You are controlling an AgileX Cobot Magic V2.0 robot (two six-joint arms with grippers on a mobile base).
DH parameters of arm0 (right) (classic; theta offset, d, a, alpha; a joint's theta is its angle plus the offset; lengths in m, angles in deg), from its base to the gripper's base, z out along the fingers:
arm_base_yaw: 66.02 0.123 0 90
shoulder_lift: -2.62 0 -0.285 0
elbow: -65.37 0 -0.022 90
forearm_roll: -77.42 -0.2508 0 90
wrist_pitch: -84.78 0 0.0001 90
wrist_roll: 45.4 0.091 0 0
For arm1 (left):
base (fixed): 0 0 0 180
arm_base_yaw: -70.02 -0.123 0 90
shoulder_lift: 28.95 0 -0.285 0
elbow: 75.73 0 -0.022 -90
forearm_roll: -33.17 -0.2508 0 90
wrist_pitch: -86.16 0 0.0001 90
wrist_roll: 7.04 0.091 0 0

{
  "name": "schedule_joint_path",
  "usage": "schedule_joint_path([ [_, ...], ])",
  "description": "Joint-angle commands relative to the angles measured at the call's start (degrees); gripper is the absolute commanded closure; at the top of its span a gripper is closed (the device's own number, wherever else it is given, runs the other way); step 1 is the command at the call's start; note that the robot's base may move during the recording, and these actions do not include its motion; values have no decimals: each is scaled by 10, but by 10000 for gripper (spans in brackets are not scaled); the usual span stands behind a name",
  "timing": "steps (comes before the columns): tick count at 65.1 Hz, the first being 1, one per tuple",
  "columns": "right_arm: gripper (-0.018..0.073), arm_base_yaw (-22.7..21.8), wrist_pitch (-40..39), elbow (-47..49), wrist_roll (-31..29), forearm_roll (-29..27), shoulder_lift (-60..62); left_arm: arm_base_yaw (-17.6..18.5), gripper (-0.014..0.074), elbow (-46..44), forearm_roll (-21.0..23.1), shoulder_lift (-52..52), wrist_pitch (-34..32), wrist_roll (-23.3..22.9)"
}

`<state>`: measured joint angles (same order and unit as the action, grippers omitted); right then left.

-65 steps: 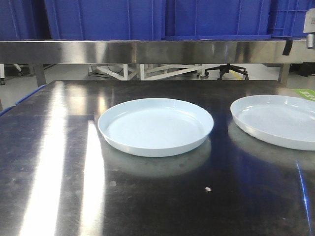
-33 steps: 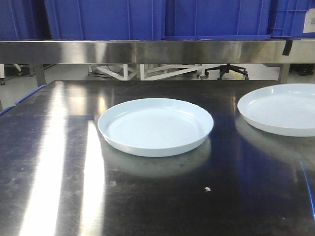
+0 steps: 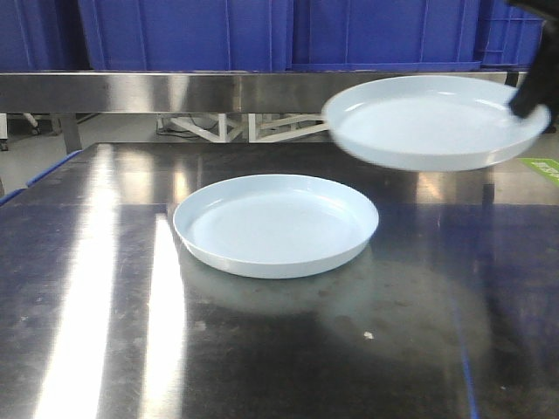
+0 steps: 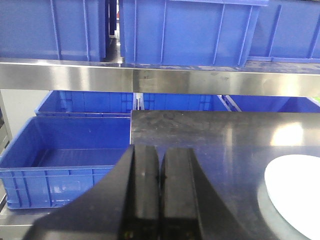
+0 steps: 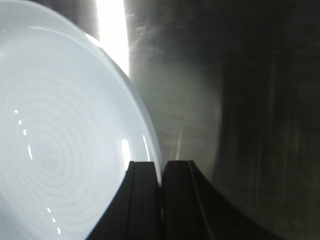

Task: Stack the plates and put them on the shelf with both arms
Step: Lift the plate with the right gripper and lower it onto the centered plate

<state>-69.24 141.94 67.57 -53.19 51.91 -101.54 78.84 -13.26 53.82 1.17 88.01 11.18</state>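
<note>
The held plate is hanging in the air, nearly level, up and to the right of the resting plate. That one is lying flat in the middle of the surface. The right jaws are pinching the held plate by its right-hand rim. In the wrist view they are sitting almost together on the thin edge, though blur is making the exact bite hard to read. The left jaws are pressed together on nothing, hovering by the surface's left edge and facing the shelf.

Both plates are looking stiff, glossy and very pale blue-white, round and shallow with a low upturned rim. That glaze is probably making them slippery, and a wide dish held at one edge is likely levering hard against the jaws, so it may tilt or slide out. A drop onto steel could chip it. The rim is the only real place to take hold, with one jaw inside the lip and one beneath.

The surface is dark reflective steel, streaked with glare. The shelf is showing a flat brushed-steel front rail, with blue plastic crates sitting on it.
</note>
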Motion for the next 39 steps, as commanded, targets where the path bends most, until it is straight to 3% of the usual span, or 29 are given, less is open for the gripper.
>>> schedule_joint_path([
  [1, 503, 39, -42, 11, -2, -30, 21, 0, 514, -21, 5, 1, -44, 0],
  [16, 503, 120, -75, 11, 12, -34, -13, 0, 514, -21, 5, 1, -44, 0],
  [39, 498, 161, -102, 11, 20, -35, -62, 0, 514, -21, 5, 1, -44, 0],
])
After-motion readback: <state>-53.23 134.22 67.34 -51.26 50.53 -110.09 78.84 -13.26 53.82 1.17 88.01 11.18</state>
